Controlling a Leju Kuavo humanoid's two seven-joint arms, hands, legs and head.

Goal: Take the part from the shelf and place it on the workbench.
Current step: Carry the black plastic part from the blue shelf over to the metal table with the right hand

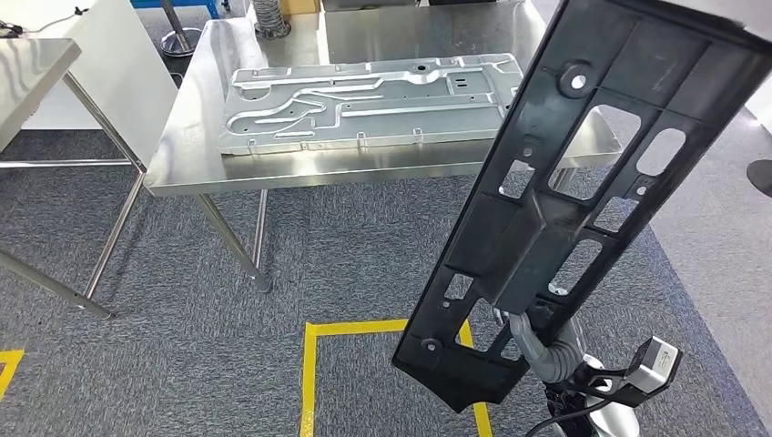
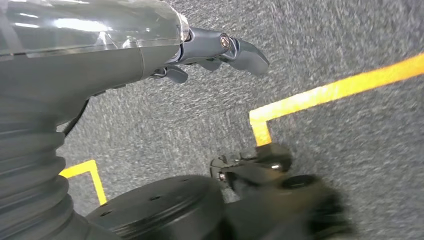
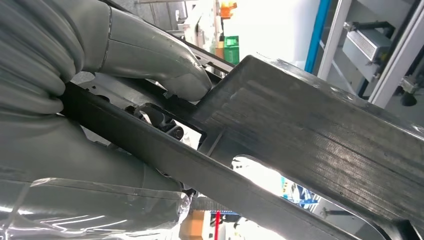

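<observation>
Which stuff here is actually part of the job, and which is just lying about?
Part of the job:
- black plastic part, held by the right hand
- steel workbench, where it goes

Just lying about:
- stamped metal panel lying on the workbench
- white table beside it
- yellow floor tape
- left hand, hanging over the carpet, holding nothing

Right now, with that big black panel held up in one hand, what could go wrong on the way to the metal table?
The right hand grips the long black panel near its lower end, so most of it sticks out above; it might tip or slip. The metal table already holds a silver stamped plate, so the panel could knock or land on it. The left hand hangs free, giving no support.
</observation>
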